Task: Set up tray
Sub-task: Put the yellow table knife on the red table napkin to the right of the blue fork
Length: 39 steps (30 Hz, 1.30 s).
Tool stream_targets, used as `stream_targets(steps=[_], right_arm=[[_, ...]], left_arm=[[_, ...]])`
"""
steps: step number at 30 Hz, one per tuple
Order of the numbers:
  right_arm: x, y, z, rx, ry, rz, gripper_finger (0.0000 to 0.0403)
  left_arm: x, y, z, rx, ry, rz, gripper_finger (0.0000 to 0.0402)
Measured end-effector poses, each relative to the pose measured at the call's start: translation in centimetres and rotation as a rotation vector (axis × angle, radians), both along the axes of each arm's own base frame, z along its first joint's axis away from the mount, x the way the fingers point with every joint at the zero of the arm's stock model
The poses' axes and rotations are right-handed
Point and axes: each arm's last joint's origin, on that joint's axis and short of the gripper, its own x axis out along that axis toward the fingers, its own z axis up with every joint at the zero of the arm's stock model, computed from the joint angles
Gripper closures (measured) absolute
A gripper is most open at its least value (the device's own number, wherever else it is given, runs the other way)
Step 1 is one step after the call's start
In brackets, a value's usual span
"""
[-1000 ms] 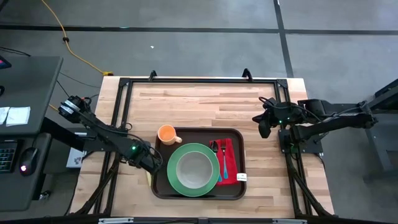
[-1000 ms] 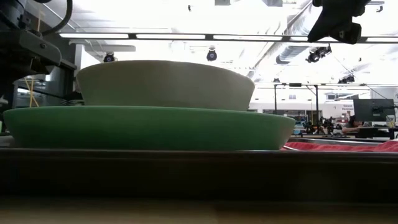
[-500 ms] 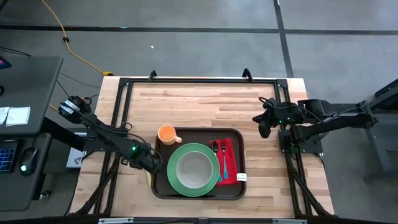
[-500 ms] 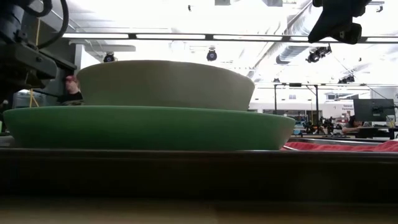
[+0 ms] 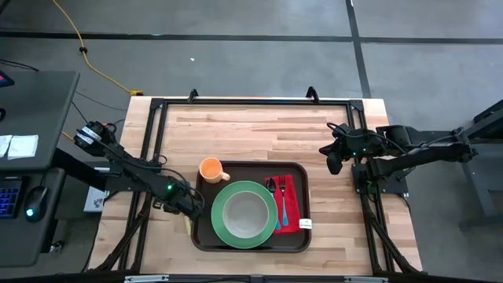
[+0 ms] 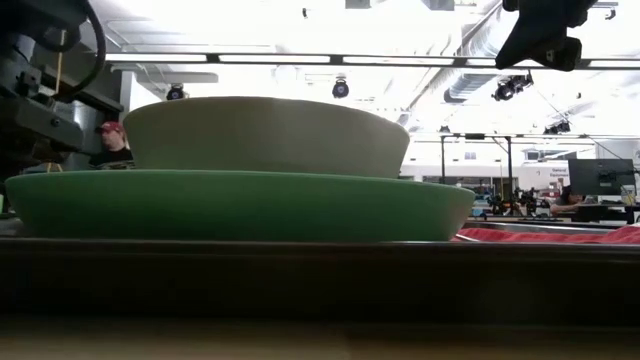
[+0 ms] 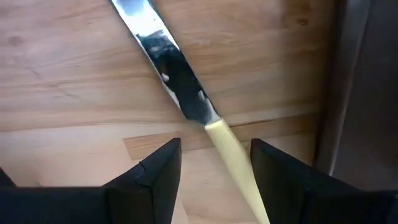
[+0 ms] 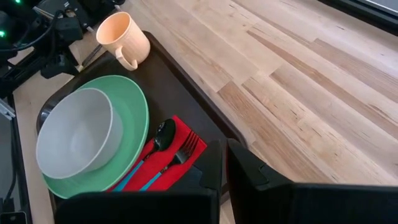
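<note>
A: Now, tray (image 5: 251, 244) first. Dark brown, rounded corners, raised rim; sits on the wooden table (image 5: 259, 130) at the near-middle, long side along the near edge.

B: Loaded how?

A: Holds a round green plate (image 5: 244, 214) near its centre, with a pale bowl (image 5: 245, 212) resting inside that. Orange mug (image 5: 211, 169) stands upright in the far-left corner, handle toward the plate. Red napkin (image 5: 292, 206) lies on the right side, carrying a blue-handled spoon (image 8: 157, 144) and fork (image 8: 176, 160) side by side. Small white tag (image 5: 305, 223) at the napkin's near-right corner.

B: From table height?

A: Shows the tray rim as a dark band across the bottom, plate above it, bowl above that, a strip of red napkin at the right.

B: Left gripper?

A: Left gripper (image 5: 187, 207) low at the tray's left edge, just outside the rim. Fingers (image 7: 152, 176) spread apart, one to each side of a knife (image 7: 186, 102) lying flat on the bare wood: steel blade, cream handle. Handle passes between the fingers; contact not clear, no grip seen.

B: Right gripper?

A: Right gripper (image 5: 335, 162) raised above the table beyond the tray's far-right corner, well apart from everything. Fingers closed together, holding nothing.

B: Beyond the table?

A: Person in a red cap (image 6: 110, 143) visible in the room behind, left of the bowl.
</note>
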Motion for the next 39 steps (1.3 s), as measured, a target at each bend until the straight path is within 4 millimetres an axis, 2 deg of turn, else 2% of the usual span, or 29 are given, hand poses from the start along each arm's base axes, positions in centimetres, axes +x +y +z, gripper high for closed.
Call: stream_targets(steps=[10,39], right_arm=[[0.0,0.0,0.0,0.0,0.0,0.0,0.0403],[0.0,0.0,0.0,-0.008,0.003,0.006,0.0403]], left_arm=[[0.3,0.5,-1.2,-0.021,0.011,0.029,0.0179],[0.5,0.4,-1.2,-0.027,0.01,0.028,0.018]])
